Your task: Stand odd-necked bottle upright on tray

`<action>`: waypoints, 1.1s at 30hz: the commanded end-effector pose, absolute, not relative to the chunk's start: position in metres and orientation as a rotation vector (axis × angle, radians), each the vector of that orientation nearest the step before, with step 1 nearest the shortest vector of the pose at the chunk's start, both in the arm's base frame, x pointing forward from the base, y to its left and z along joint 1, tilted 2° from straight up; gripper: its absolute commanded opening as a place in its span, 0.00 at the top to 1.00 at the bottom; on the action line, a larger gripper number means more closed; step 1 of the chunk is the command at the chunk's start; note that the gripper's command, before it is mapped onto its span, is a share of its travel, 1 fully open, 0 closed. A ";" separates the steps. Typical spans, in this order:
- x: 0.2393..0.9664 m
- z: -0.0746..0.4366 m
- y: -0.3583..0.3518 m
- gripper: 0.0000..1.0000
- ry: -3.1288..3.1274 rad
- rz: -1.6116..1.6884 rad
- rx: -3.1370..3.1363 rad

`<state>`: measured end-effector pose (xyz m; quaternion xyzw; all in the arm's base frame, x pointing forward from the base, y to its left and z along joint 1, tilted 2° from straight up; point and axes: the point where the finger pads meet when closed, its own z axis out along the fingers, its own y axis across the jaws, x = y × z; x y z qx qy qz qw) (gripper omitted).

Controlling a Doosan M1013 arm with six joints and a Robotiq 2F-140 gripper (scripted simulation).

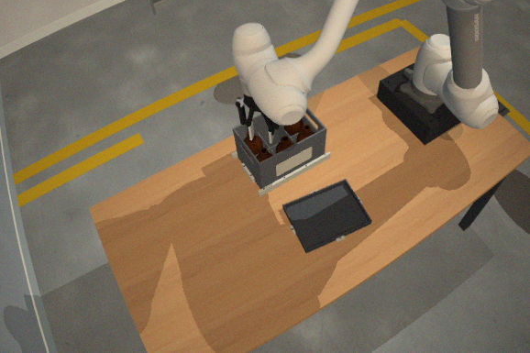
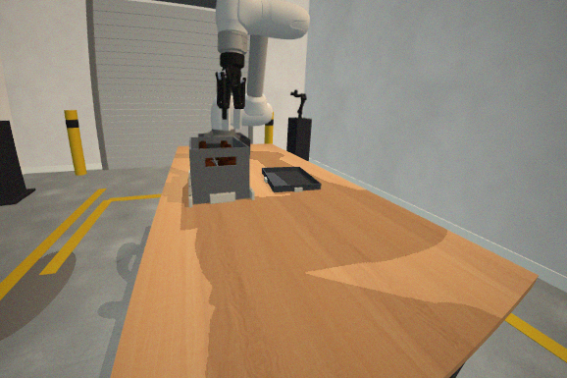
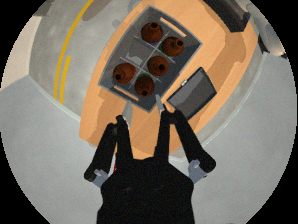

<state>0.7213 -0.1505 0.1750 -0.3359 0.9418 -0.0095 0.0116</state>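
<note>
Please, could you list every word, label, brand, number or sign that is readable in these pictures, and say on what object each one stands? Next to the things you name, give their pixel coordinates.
"DOOSAN": on the grey section of the robot arm (image 1: 477, 28), running lengthwise.
The pale panel on the crate's long side (image 1: 293, 160): no readable text.
I can read no other text.
</note>
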 end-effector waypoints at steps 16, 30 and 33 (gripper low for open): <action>0.721 0.162 -0.149 0.62 2.939 -0.034 -1.043; 0.721 0.146 -0.149 0.62 2.939 -0.034 -1.043; 0.721 0.143 -0.149 0.62 2.939 -0.034 -1.043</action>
